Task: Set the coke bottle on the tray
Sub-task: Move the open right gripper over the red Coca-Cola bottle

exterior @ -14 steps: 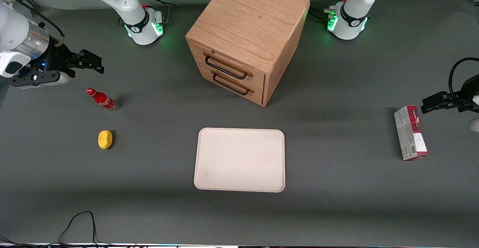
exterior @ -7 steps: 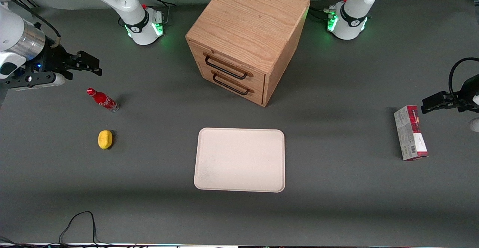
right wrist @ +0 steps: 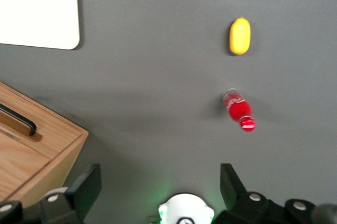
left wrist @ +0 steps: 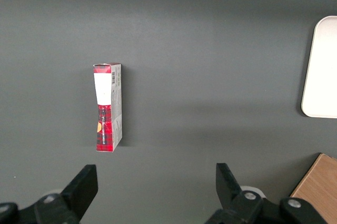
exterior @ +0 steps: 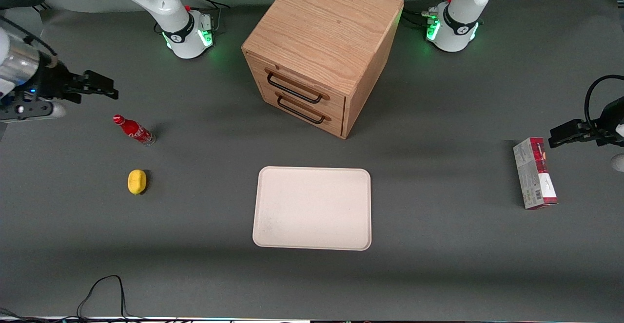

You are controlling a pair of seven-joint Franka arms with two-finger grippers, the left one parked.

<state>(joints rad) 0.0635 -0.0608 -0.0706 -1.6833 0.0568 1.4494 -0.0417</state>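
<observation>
Drifting toward its end of the table, the gripper (exterior: pixel 105 85) hangs high with jaws spread and empty, while the bottle (exterior: pixel 134 130) stands beside the lemon (exterior: pixel 137 181), well apart from the tray (exterior: pixel 312 208); retreat step, with no descent onto it.

Wooden drawer cabinet (exterior: pixel 319 52) on grey table (exterior: pixel 438 264)
</observation>
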